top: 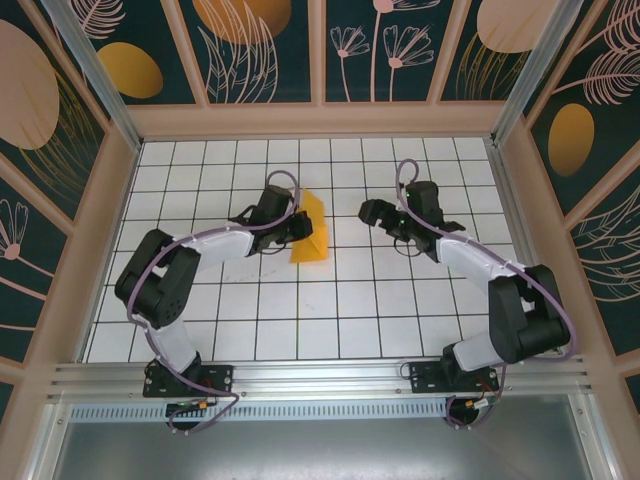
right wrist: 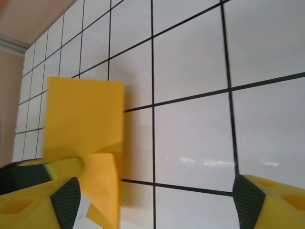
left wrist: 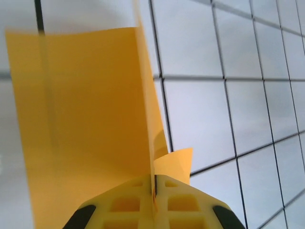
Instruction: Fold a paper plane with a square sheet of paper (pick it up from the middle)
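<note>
Left jaws pinched shut on the paper, right jaws wide and empty.
The left gripper clamps an edge of the thin orange-yellow creased sheet of paper, upright mid-way across the white tiled table. The right gripper gapes nearby. At least one fold looks made, and most seem left.

Nothing legible anywhere — no words, numbers, labels or brand marks to read.
</note>
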